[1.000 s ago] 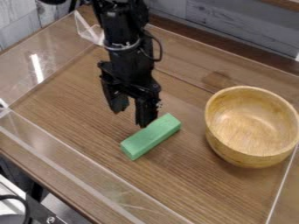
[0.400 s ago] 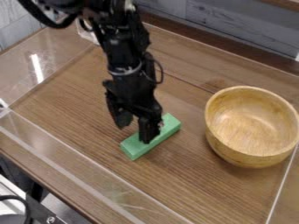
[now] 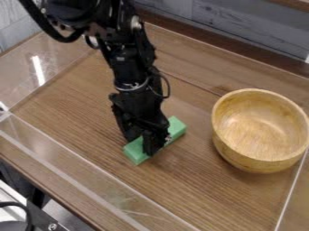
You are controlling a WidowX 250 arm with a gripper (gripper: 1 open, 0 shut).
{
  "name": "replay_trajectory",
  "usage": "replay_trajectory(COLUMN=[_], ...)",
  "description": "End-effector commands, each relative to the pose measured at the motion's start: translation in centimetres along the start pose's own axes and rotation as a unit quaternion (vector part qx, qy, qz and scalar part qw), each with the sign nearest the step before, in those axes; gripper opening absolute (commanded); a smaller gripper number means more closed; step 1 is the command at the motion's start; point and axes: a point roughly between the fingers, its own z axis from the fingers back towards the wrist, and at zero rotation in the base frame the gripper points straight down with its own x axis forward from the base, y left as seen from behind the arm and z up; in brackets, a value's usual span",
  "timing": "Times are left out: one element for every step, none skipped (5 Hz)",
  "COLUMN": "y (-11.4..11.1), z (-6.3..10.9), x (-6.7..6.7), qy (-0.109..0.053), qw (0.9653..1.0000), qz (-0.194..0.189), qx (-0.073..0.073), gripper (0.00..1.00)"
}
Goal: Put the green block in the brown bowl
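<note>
1 claw (image 3: 145, 144), black, at the end of 1 dark arm (image 3: 107, 23), reaches down over 1 green block (image 3: 143, 150). Its 2 fingers come down at the block, with green showing on both sides of the claw and below it. The claw covers the middle of the block, so I cannot tell how wide the fingers stand or whether they grip it. The block lies on the wooden tabletop (image 3: 218, 198) directly under the claw, slanting.

1 brown bowl (image 3: 258, 131), round, pale and thick-rimmed, sits to the image-right of the claw, apart from both it and the block. Its inside shows bare wood, with 0 blocks in it.

To the image-left of the claw and lower down, at the corner of the view, there is 1 black cable (image 3: 17, 206), curved, near the tabletop's edge.
</note>
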Motion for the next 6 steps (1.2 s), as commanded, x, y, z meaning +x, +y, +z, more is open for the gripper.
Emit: replay_trajectory(y=[-0.1, -0.1, -0.1, -0.1, -0.1, -0.2], z=[0.7, 1.0, 1.4, 1.8, 2.1, 2.8], x=[0.4, 0.3, 0.1, 0.0, -0.1, -0.2], qy=[-0.010, -0.003, 0.005, 0.011, 0.016, 0.022], qw=[0.9999, 1.0000, 0.9999, 0.9997, 0.9994, 0.9992], qz=[-0.001, 0.006, 0.013, 0.018, 0.023, 0.028], qx=[-0.001, -0.005, -0.010, -0.015, -0.019, -0.019], gripper=[0.00, 0.00, 0.00, 0.00, 0.00, 0.00])
